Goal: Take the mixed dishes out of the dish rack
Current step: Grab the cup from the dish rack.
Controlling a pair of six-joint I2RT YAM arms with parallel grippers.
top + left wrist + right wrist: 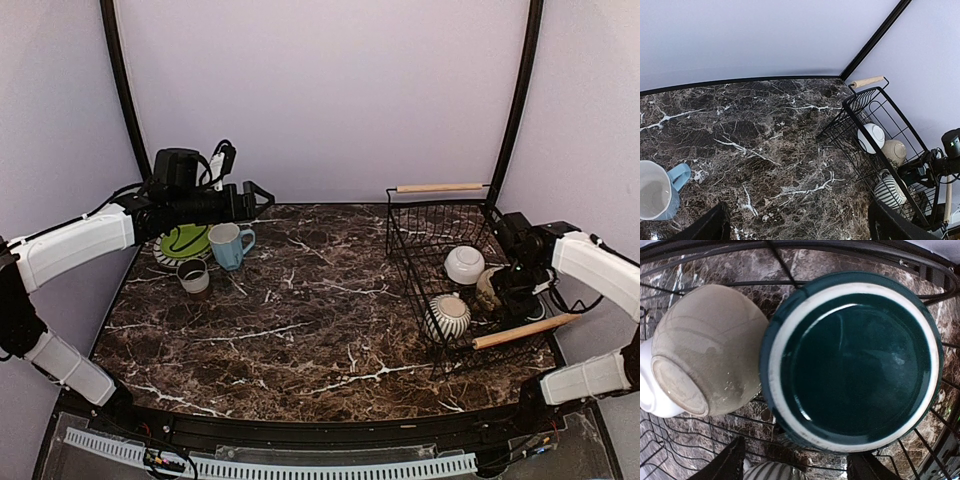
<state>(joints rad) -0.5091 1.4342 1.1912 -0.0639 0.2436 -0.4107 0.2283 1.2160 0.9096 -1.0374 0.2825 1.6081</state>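
The right claw (797,452) hangs inside the dish rack (440,215) on the right of the counter (300,300), its 2 fingers apart just over the dark green mug (855,360), whether gripping it I cannot tell, while the left claw (799,220) stands wide near the light blue mug (228,245).

A: Middle of the dark marble bench (310,310): open. Back-left crowded by light blue mug (228,245), lime-green plate (185,241), small grey cup (194,277).
B: Inside the black wire dish rack (405,245), tight: dark green mug (855,360) touching beige bowl (705,350), wires all round.
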